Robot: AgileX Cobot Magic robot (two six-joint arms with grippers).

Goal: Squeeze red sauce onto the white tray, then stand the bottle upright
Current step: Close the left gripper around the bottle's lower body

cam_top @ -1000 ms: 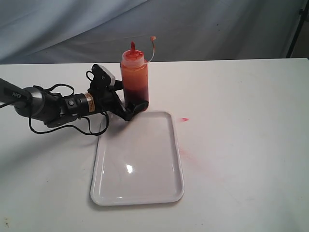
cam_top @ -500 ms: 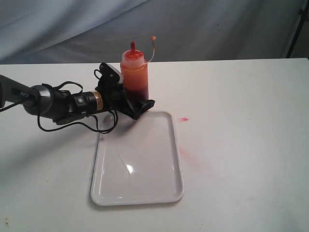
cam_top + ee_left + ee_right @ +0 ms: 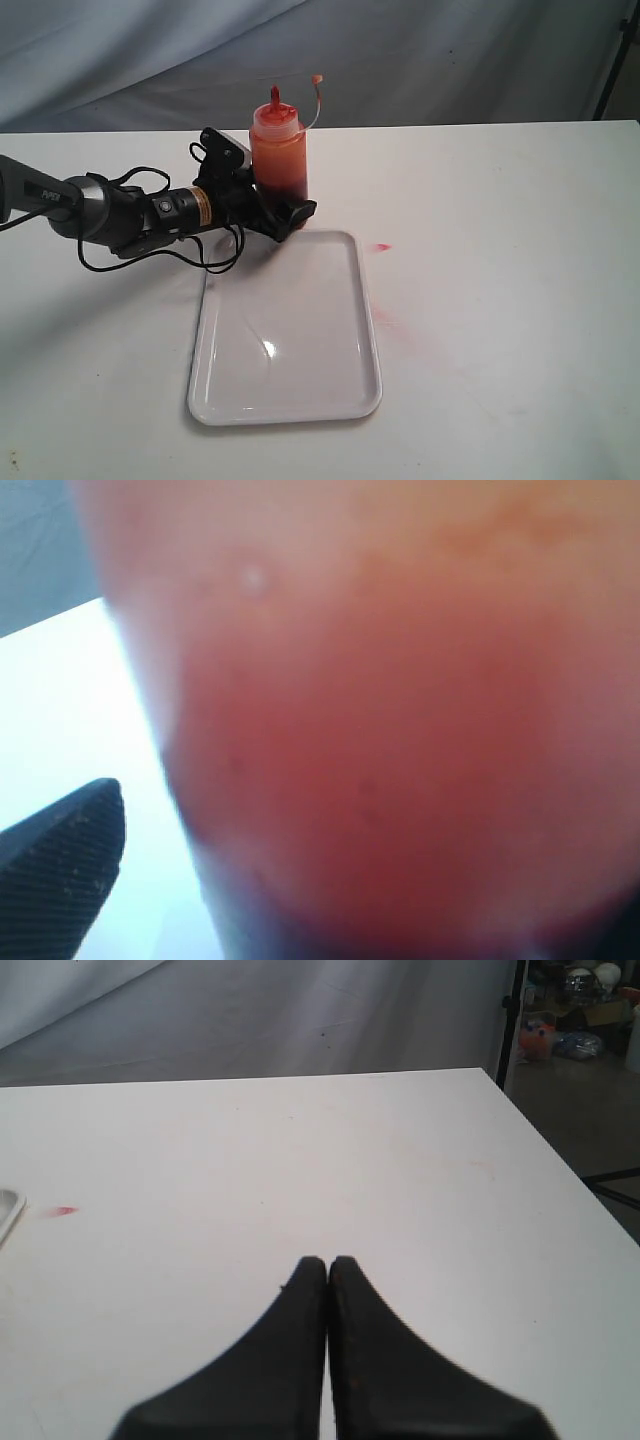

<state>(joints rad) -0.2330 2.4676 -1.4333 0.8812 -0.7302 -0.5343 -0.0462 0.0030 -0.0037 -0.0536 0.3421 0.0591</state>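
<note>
1. Translucent plastic bottle (image 3: 278,160) stands upright just behind the rear rim of the white tray (image 3: 300,340). It is left of the middle of the desk (image 3: 500,320) and nearer the rear edge. Dark red sauce (image 3: 285,187) fills its lower part, and the tethered cap (image 3: 317,78) hangs off the nozzle.
2. Left gripper (image 3: 283,214) brackets the bottle's base with its jaws spread. In the left wrist view the one visible finger (image 3: 60,870) stands apart from the bottle wall, so nothing appears clasped.
3. Right gripper (image 3: 328,1265) hovers over the desk's right side, jaws pressed together and empty.
4. Tray surface carries no sauce, so the squeezing is judged not yet done. A red drop (image 3: 381,246) lies on the desk just beside the tray's right rim.
5. Risks:
   - A grip this low may let the bottle pivot when lifted.
   - With the nozzle uncapped, clenching before the tip is over the tray would spurt sauce onto the desk.
   - A one-sided nudge from a finger could topple the bottle.
</note>
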